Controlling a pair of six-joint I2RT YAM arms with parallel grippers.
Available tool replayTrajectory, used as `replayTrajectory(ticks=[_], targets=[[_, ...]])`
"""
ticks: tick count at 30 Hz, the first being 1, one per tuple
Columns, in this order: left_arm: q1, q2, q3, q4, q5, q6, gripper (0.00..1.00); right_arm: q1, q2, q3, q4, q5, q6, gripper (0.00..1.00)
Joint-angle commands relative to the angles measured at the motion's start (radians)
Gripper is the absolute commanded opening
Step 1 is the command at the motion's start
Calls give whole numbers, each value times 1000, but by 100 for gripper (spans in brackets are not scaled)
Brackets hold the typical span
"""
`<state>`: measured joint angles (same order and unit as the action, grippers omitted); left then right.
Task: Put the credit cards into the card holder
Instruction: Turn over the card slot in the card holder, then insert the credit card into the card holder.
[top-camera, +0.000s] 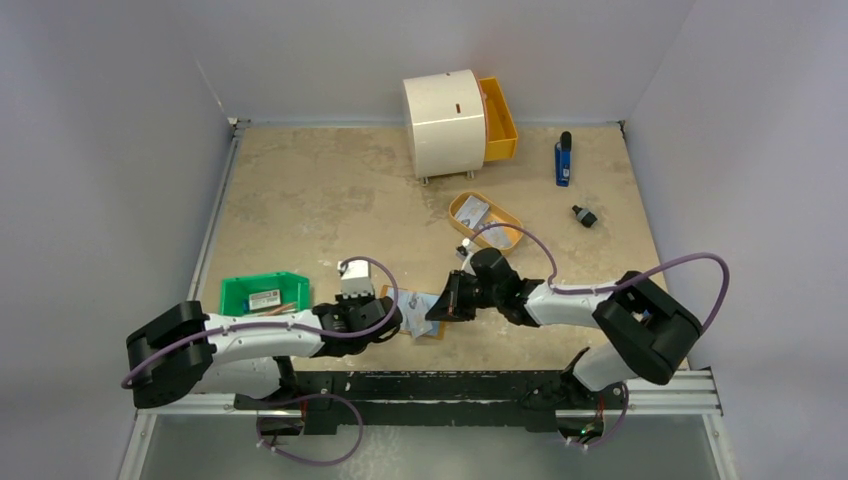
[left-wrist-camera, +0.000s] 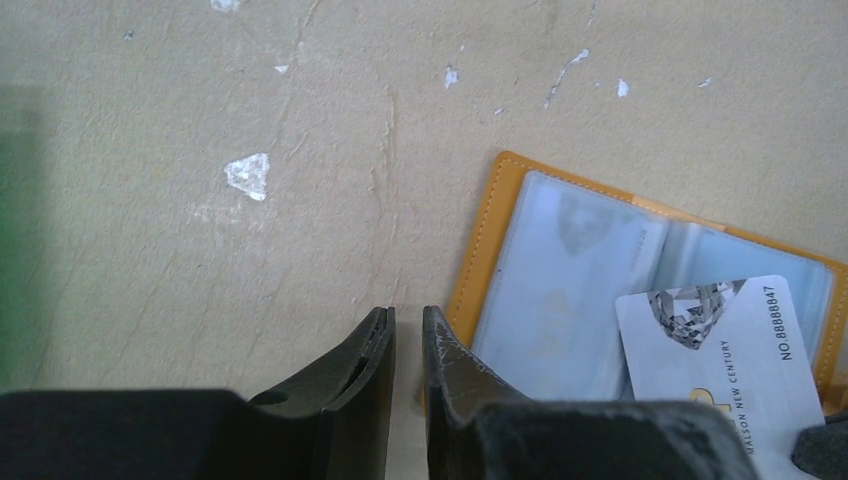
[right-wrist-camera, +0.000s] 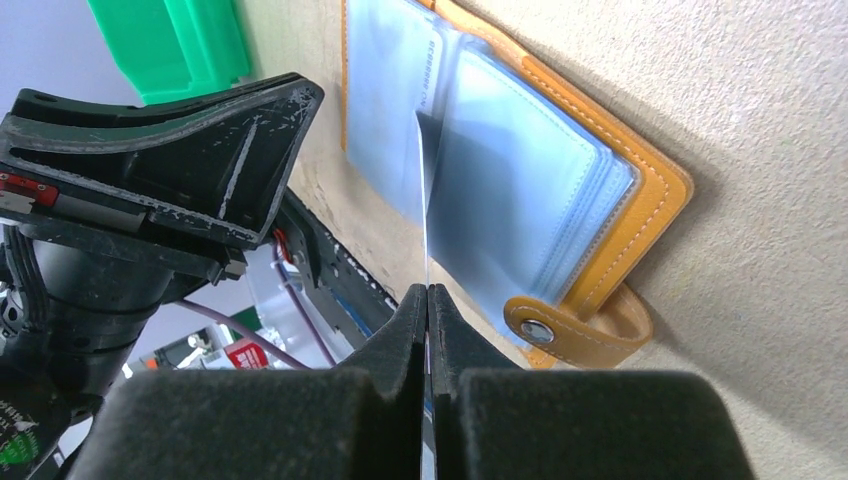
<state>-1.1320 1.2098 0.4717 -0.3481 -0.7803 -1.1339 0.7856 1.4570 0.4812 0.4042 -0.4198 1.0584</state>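
Note:
The card holder (left-wrist-camera: 560, 270) lies open on the table, tan leather with clear sleeves, near the front edge between the arms (top-camera: 422, 325). My right gripper (right-wrist-camera: 428, 290) is shut on a credit card (right-wrist-camera: 423, 200) seen edge-on, its far end at the sleeves. In the left wrist view the same white card (left-wrist-camera: 725, 370) lies over the right sleeves. My left gripper (left-wrist-camera: 408, 312) stands at the holder's left edge. Its jaws are a narrow gap apart with only table between them. Its right finger (left-wrist-camera: 450, 370) covers the tan rim.
A green bin (top-camera: 265, 293) sits just behind the left arm. A yellow tray (top-camera: 497, 213) with small pale flat things stands behind the right gripper (top-camera: 437, 308). A white drum (top-camera: 445, 122) with a yellow drawer, a blue tool (top-camera: 563, 160) and a small black piece (top-camera: 584, 215) lie further back.

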Motion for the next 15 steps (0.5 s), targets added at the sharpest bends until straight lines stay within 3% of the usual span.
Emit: replayTrajectory(ticks=[1,15], targets=[[6,-16,-28,17,-6,-46,15,6,24,11,44,-26,13,0],[6,-5,-86,117,80,-66,8,6,46,-22,98,17,116,0]])
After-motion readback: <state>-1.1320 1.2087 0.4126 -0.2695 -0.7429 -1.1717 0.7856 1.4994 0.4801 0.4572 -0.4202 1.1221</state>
